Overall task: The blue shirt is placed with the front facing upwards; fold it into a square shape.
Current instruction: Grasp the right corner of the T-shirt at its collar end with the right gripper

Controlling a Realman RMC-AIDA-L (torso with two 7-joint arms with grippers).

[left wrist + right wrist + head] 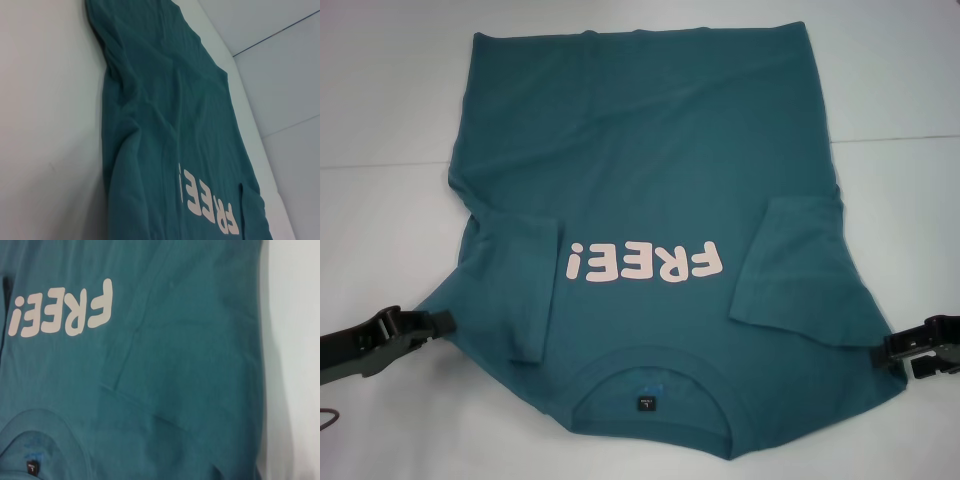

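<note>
While the blue shirt (pixel 650 200) lies front-up, sleeves folded inward, left gripper (pixel 438 322) and right gripper (pixel 882 350) are seen at its shoulder edges; the left one is closed; the right one's finger positions cannot be told.

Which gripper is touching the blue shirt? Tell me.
Both touching. The head view shows the left gripper meeting the blue shirt at its left shoulder edge and the right gripper at its right shoulder edge, with no gap visible.

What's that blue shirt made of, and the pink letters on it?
The blue shirt looks like soft matte knit, probably cotton jersey: it creases loosely and its collar is ribbed. The FREE! print looks like a flat, smooth, opaque layer on the cloth, perhaps ink or vinyl; which one is unclear.
</note>
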